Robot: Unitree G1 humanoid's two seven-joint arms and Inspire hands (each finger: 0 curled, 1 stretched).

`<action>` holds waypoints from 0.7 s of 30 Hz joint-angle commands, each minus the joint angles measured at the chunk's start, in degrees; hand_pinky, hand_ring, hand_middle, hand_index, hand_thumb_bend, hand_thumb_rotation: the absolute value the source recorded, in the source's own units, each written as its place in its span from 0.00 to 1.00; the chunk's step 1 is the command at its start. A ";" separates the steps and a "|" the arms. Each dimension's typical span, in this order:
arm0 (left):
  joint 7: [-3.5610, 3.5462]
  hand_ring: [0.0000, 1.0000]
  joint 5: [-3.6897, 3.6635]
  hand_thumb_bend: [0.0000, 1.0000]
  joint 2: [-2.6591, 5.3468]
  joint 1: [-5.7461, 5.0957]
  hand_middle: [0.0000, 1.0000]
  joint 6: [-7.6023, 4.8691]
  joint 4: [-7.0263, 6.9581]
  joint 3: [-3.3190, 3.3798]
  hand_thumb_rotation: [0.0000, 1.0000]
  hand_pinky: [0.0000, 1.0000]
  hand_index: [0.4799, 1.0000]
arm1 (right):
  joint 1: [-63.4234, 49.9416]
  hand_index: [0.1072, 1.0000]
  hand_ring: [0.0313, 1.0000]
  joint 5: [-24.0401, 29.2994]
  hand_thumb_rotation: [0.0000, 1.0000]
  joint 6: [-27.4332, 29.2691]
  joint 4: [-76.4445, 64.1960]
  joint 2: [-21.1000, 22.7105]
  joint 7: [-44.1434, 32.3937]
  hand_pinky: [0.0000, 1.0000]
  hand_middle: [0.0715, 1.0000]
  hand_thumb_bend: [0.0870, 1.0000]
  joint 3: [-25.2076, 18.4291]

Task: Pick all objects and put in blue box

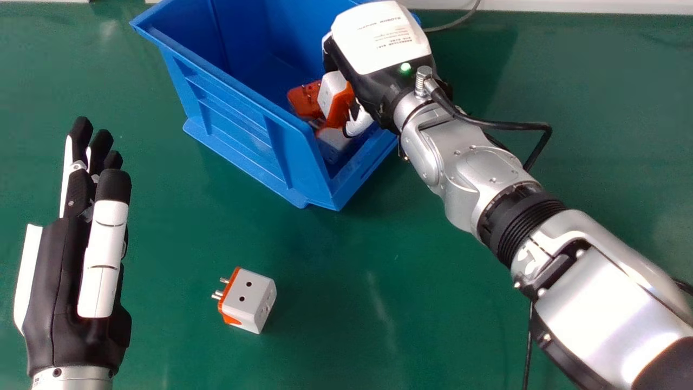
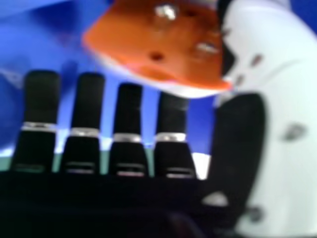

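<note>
Over the blue box, the right hand, fingers partly curled, meets an orange-and-white adapter; left of it, the left hand is relaxed.

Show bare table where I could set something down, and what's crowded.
Green table: between left hand and blue box; between loose adapter and right arm. Crowded: box's near end, with right hand, second adapter, red piece.
</note>
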State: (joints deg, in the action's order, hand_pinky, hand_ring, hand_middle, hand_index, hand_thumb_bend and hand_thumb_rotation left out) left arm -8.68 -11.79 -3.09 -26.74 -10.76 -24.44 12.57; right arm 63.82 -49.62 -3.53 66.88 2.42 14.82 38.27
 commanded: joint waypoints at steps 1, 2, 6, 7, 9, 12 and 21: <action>0.08 1.00 -0.30 0.76 0.31 -0.41 1.00 -1.40 -1.10 -0.09 0.98 1.00 1.00 | 1.40 0.77 0.81 -0.89 0.20 -1.23 -1.52 0.80 0.11 0.70 0.83 0.81 0.74; 0.13 1.00 -0.16 0.76 0.34 -0.44 1.00 -1.49 -1.05 -0.11 0.98 1.00 1.00 | 1.44 0.77 0.81 -1.19 0.20 -1.39 -1.51 0.85 0.01 0.70 0.83 0.81 1.03; -0.09 1.00 -0.16 0.77 0.15 -0.55 1.00 -1.69 -0.69 0.09 0.98 1.00 1.00 | 1.37 0.80 0.84 -0.93 0.26 -1.95 -1.73 0.75 -0.37 0.74 0.86 0.83 1.01; -0.16 1.00 -0.28 0.77 0.14 -0.53 1.00 -1.74 -0.62 0.11 0.98 1.00 1.00 | 1.43 0.81 0.85 -0.90 0.27 -1.97 -1.72 0.73 -0.69 0.75 0.87 0.84 1.01; -0.29 1.00 -0.47 0.77 0.12 -0.47 1.00 -1.85 -0.43 0.16 0.97 1.00 1.00 | 1.51 0.84 0.88 -0.88 0.30 -2.02 -1.73 0.72 -1.05 0.78 0.90 0.86 1.02; -0.30 1.00 -0.31 0.78 0.07 -0.44 1.00 -1.92 -0.37 0.16 0.97 1.00 1.00 | 1.50 0.86 0.90 -0.73 0.32 -1.92 -1.76 0.72 -1.05 0.80 0.92 0.86 0.89; 0.02 1.00 -0.11 0.78 0.24 -0.20 1.00 -2.21 0.00 0.08 0.96 1.00 1.00 | 1.46 0.90 0.95 -0.86 0.34 -2.34 -2.30 0.86 -1.79 0.85 0.96 0.87 1.01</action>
State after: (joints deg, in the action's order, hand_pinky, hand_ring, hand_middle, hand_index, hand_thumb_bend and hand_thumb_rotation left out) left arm -8.69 -11.81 -2.87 -26.74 -11.78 -23.84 12.51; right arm 63.81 -50.24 -5.44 65.97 2.56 12.87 39.19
